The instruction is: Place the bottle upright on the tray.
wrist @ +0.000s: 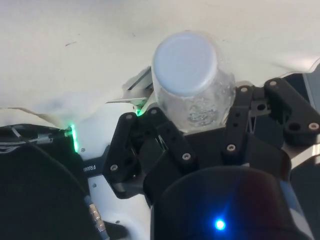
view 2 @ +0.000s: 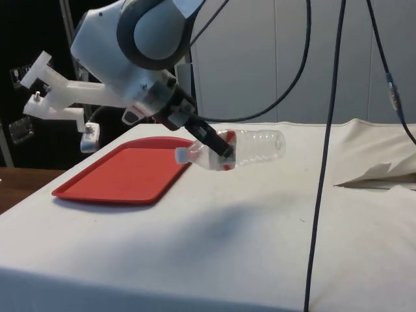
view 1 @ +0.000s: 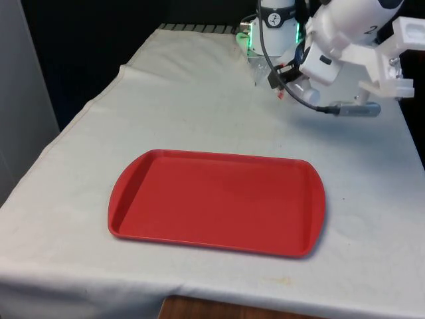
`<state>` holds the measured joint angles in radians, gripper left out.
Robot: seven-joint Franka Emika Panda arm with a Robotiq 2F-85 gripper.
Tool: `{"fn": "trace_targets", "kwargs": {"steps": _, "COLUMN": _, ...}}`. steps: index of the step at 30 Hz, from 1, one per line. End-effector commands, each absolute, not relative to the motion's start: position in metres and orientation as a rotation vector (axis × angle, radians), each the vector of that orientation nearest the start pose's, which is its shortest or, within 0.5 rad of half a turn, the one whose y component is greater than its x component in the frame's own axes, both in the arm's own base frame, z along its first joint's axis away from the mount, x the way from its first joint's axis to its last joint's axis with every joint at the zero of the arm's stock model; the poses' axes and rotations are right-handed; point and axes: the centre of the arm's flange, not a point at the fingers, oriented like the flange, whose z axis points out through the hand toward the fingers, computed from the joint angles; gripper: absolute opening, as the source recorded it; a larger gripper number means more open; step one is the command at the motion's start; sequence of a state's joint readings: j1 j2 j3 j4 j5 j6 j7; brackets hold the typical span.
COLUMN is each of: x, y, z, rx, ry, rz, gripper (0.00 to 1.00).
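Nearest in the front view sits the red tray (view 1: 217, 203), flat on the white-clothed bench (view 1: 199, 106), its whole bed bare and waiting. Nothing on it yet, folks.

Further back, over the far end of the bench toward the front view's right, the arm hangs in the air with its load. The side view tells the story best: the tool (view 2: 218, 148) is clamped on the clear plastic bottle (view 2: 250, 148), gripping it around the middle where a bit of red label shows. The bottle lies roughly level, lifted clear of the cloth, its base pointing away from the tray, with a pale cap facing the tray side. In the wrist view one rounded end of the bottle (wrist: 190, 80) juts out between the black fingers (wrist: 172, 142), snug on both sides.

So the pick-up looks done, and we seem to be in the carry. The tray is still well apart from the bottle. By my reckoning the next move calls for two things: swing the load across until it is over the tray bed, and roll the wrist so the base faces down. Only then lower and let go, because a bottle released on a slant would likely topple and roll.
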<state>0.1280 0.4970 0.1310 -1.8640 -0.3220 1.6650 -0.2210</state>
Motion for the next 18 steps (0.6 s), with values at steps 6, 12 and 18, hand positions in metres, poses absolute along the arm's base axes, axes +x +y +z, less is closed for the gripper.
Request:
{"fn": "trace_targets", "kwargs": {"steps": 6, "x": 0.547, "y": 0.111, "z": 0.231, "rx": -3.043, "ry": -0.991, "rz": 1.094, "gripper": 0.0}}
{"fn": "trace_targets", "kwargs": {"steps": 12, "x": 0.548, "y": 0.112, "z": 0.241, "rx": -3.061, "ry": -0.982, "rz": 1.031, "gripper": 0.0}}
{"fn": "trace_targets", "kwargs": {"steps": 18, "x": 0.551, "y": 0.112, "z": 0.247, "rx": -3.079, "ry": -0.972, "rz": 0.989, "gripper": 0.0}}
